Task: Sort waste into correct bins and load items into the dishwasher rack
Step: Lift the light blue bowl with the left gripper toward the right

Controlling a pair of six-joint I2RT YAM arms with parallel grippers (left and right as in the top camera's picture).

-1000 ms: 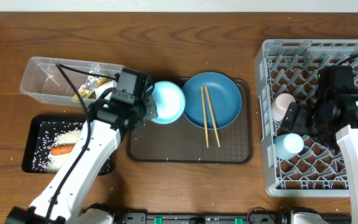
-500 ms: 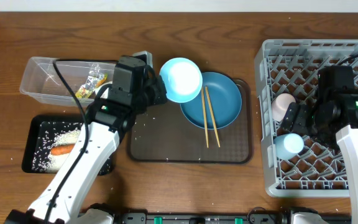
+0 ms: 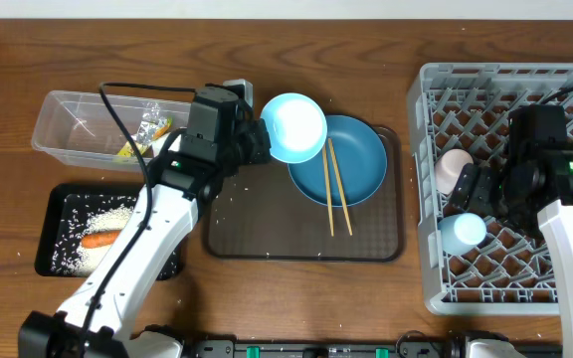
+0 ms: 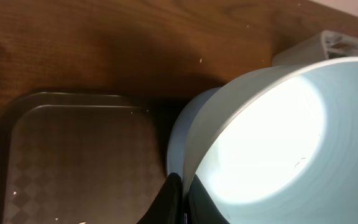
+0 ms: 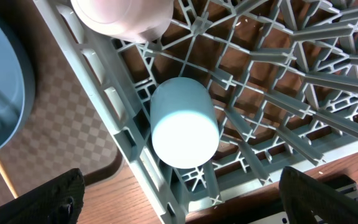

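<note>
My left gripper (image 3: 257, 139) is shut on the rim of the light blue bowl (image 3: 295, 127) and holds it raised above the left edge of the blue plate (image 3: 356, 164); the bowl fills the right part of the left wrist view (image 4: 272, 143). Two wooden chopsticks (image 3: 334, 185) lie on the plate. My right gripper (image 3: 476, 189) is open and empty over the grey rack (image 3: 436, 249), above the light blue cup (image 5: 184, 123) and beside the pink cup (image 5: 123, 15). The carrot (image 3: 97, 240) and rice lie in the black tray (image 3: 53, 261). A yellow-green wrapper (image 3: 147, 131) lies in the clear tub (image 3: 68, 124).
The brown serving tray (image 3: 267, 234) holds the plate in the middle of the wooden table. The rack fills the right side. The tub and black tray stand at the left.
My left gripper lifted the bowl off the serving tray and carried it up and right, over the plate's edge. The right arm has not moved.
</note>
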